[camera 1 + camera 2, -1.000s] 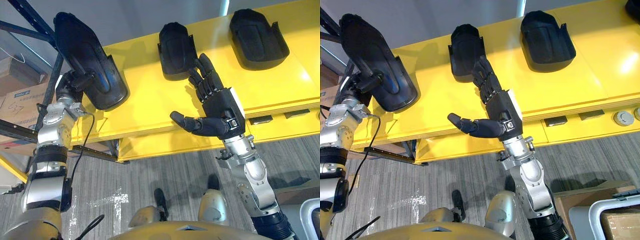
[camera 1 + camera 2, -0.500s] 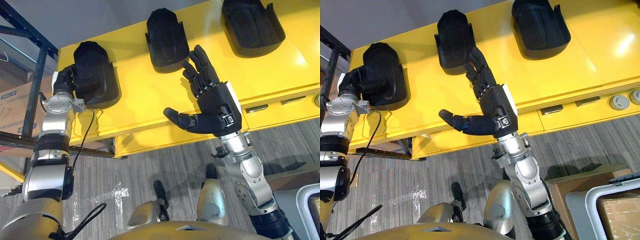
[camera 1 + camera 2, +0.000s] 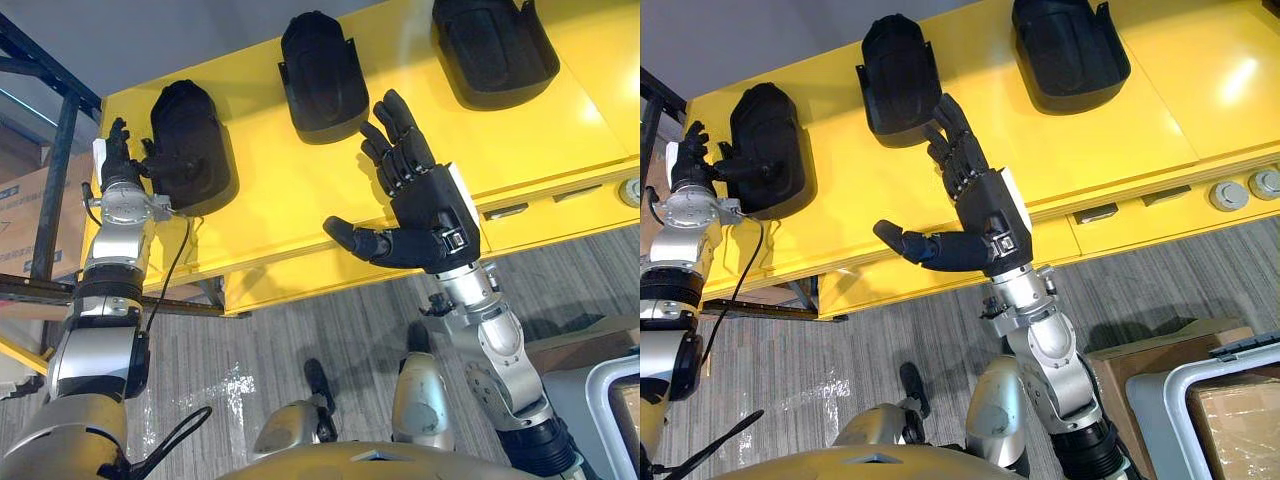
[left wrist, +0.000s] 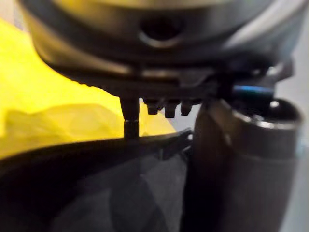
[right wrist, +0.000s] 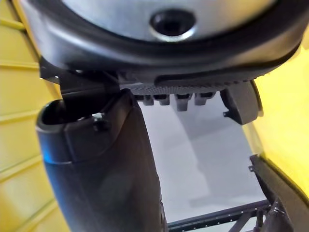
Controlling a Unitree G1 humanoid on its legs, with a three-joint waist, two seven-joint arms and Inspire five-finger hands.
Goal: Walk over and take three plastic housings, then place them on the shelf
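Three black plastic housings lie on the yellow shelf point(image 3: 300, 190): a left one point(image 3: 192, 145), a middle one point(image 3: 320, 72) and a right one point(image 3: 492, 45). My left hand point(image 3: 122, 168) stands at the left housing's outer side, its fingers straight and pointing away, with only the thumb resting against the housing's edge. In the left wrist view the housing's rim point(image 4: 87, 147) runs just past the straight fingers. My right hand point(image 3: 425, 205) hovers open over the shelf's front, just below the middle housing, holding nothing.
Dark metal rack posts point(image 3: 55, 170) stand left of the shelf, with a cardboard box point(image 3: 15, 215) behind them. A cardboard box point(image 3: 1140, 385) and a grey bin point(image 3: 1230, 400) sit on the floor at lower right. Round fittings point(image 3: 1225, 193) line the shelf's front face.
My left hand lowered the left housing onto the shelf, then opened and let it go. The right hand stays open; the camera has shifted slightly.
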